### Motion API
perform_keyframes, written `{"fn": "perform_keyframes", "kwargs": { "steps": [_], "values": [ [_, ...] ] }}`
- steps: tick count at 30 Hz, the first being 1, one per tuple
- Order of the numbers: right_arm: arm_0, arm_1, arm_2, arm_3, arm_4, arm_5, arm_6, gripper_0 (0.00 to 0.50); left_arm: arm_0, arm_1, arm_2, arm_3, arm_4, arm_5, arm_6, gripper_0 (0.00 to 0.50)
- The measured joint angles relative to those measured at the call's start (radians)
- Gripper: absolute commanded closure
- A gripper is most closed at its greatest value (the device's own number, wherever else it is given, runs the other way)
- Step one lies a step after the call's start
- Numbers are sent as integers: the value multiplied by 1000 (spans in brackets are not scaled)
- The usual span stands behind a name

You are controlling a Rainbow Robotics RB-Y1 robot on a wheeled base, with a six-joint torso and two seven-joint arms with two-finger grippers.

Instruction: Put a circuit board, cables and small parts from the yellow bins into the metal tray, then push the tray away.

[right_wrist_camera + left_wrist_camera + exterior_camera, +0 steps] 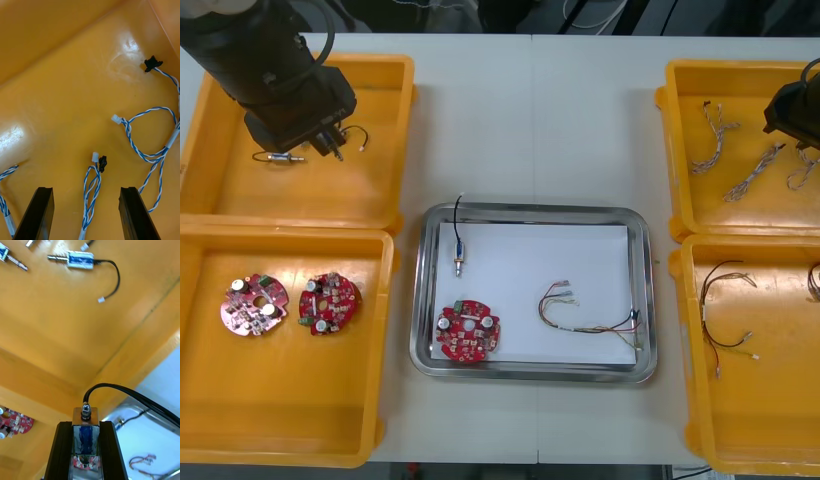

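Note:
My left gripper (332, 143) hangs over the far left yellow bin (240, 190). In the left wrist view the left gripper (86, 438) is shut on a small metal part (85, 429) with a blue body and a black cable (123, 392). A like part (80, 259) lies on the bin floor beyond. My right gripper (88, 213) stands open low in the far right bin (680, 150), with a twisted blue and white cable (92, 185) between its fingers, untouched. The metal tray (635, 225) holds a red circuit board (468, 333), a black cable with a metal part (458, 255) and a red and yellow cable (590, 315).
Two more circuit boards (253, 305) (330, 302) lie in the near left bin (280, 420). Thin dark cables (725, 300) lie in the near right bin (770, 420). More blue and white cables (150, 138) lie beside the right fingers. Another metal part (280, 157) rests left of the left gripper.

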Motion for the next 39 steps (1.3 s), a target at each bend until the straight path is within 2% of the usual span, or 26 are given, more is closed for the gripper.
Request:
{"fn": "perform_keyframes", "kwargs": {
  "steps": [8,12,20,25,33,39],
  "values": [
    [-3,-15,-24,-20,0,154,1,0,2,19,0,-112,90,37,-5,500],
    [-2,-17,-32,-87,-10,255,1,0,3,21,0,-165,107,40,-27,500],
    [18,-17,-65,-231,-30,380,1,0,6,23,-16,-216,130,41,-64,500],
    [48,-18,-65,-278,-55,394,1,0,6,26,-36,-230,130,41,-85,500],
    [84,-18,-65,-295,-58,376,1,0,40,29,-39,-292,127,41,-255,500],
    [88,-15,-65,-275,-58,342,-7,0,66,31,-39,-335,115,41,-259,500]
  ]
}}
